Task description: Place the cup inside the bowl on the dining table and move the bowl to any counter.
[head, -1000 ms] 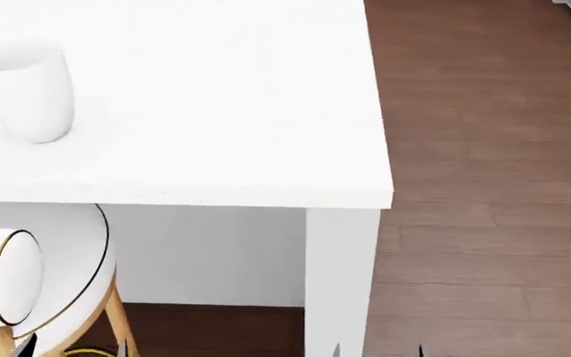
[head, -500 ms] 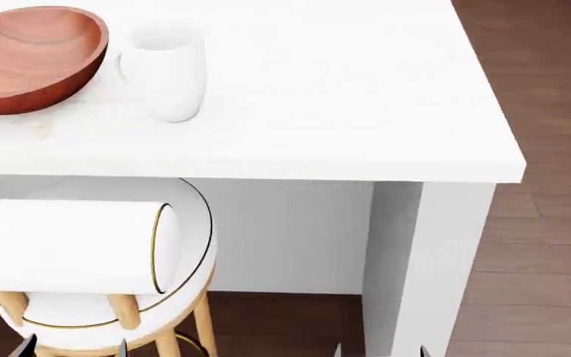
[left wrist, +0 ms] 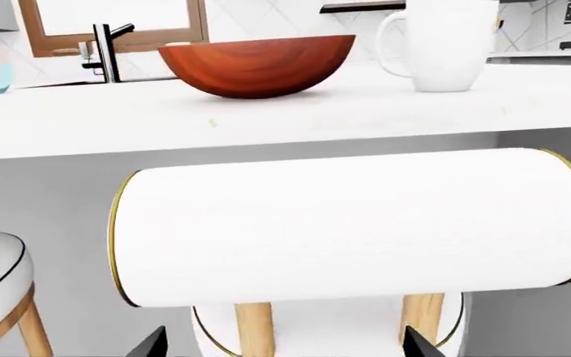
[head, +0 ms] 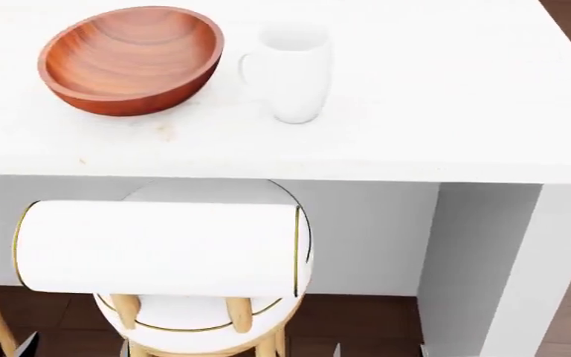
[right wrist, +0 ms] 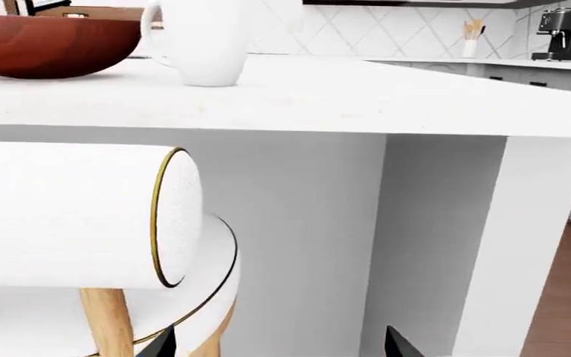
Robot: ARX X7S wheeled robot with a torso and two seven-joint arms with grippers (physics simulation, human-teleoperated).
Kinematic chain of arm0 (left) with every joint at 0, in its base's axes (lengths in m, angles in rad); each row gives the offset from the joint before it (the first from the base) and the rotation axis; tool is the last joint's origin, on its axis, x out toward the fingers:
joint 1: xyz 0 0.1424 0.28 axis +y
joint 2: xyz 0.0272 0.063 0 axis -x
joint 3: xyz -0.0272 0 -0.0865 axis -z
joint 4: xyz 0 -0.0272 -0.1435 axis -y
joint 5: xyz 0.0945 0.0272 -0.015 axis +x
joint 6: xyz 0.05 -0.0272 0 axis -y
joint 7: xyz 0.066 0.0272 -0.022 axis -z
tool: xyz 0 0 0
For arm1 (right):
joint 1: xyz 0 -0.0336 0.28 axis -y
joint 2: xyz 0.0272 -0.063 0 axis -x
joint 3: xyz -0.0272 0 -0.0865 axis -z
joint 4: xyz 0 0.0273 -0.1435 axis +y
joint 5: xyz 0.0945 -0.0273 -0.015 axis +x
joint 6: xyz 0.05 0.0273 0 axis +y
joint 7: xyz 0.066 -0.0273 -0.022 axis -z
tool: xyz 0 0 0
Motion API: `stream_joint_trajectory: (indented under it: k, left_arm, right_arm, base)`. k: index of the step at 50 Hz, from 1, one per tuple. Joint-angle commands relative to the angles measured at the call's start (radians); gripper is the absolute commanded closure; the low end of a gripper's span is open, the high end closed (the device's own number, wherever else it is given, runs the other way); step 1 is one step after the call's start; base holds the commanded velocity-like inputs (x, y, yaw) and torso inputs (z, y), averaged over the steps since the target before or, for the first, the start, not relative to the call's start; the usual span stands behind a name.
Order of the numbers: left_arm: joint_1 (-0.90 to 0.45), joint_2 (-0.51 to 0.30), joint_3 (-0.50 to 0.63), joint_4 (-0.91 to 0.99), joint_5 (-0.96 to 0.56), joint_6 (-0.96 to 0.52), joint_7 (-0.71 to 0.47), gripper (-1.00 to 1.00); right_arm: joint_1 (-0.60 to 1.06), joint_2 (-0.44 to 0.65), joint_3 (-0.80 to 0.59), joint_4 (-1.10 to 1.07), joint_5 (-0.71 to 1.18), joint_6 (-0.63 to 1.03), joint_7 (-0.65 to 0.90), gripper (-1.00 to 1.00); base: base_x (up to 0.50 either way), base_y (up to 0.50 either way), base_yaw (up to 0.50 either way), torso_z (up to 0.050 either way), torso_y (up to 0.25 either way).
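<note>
Nothing of the task is done: the glossy white ceramic mug (head: 293,71) stands just beside the wide reddish-brown wooden bowl (head: 130,57) on the plain white dining table (head: 434,111), and both grippers' tips barely show, so I cannot tell their opening.

Very little of the robot shows in any view. In the head view only 4 small dark pointed tips poke up along the bottom edge: 2 for the left gripper (head: 75,346) and 2 for the right gripper (head: 380,349). They look black to dark grey, thin and wedge-shaped, tapering to sharp points. Each wrist view shows the same kind of pair, 2 dark triangular tips rising from the lower edge, matte and unmarked. No cables, screws, labels or arm links are visible.
</note>
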Motion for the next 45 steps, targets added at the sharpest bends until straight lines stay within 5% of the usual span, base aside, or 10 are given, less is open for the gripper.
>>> stream_joint_trajectory:
  k: [1, 12, 33, 45]
  left_arm:
    - [-0.003, -0.005, 0.007, -0.004, -0.006, 0.002, -0.009, -1.00]
    - [-0.006, -0.007, 0.012, -0.005, -0.015, 0.008, -0.019, -1.00]
    - [0.013, -0.025, 0.012, 0.024, -0.052, -0.010, -0.025, -1.00]
    - [0.007, -0.029, 0.027, 0.022, -0.054, 0.003, -0.024, -1.00]
  right_arm:
    - [0.002, 0.007, -0.008, 0.000, 0.006, -0.001, 0.010, -1.00]
    - [-0.005, 0.012, -0.008, -0.008, 0.021, -0.030, 0.016, -1.00]
    - [-0.003, 0.024, -0.020, -0.006, 0.029, -0.024, 0.033, -1.00]
    - [-0.001, 0.030, -0.031, 0.000, 0.030, -0.032, 0.038, -1.00]
  base:
    - [0.00, 0.50, 0.00, 0.000, 0.000]
    - [0.00, 0.48, 0.00, 0.000, 0.000]
    - [0.00, 0.00, 0.00, 0.000, 0.000]
    - [0.00, 0.00, 0.00, 0.048, 0.000]
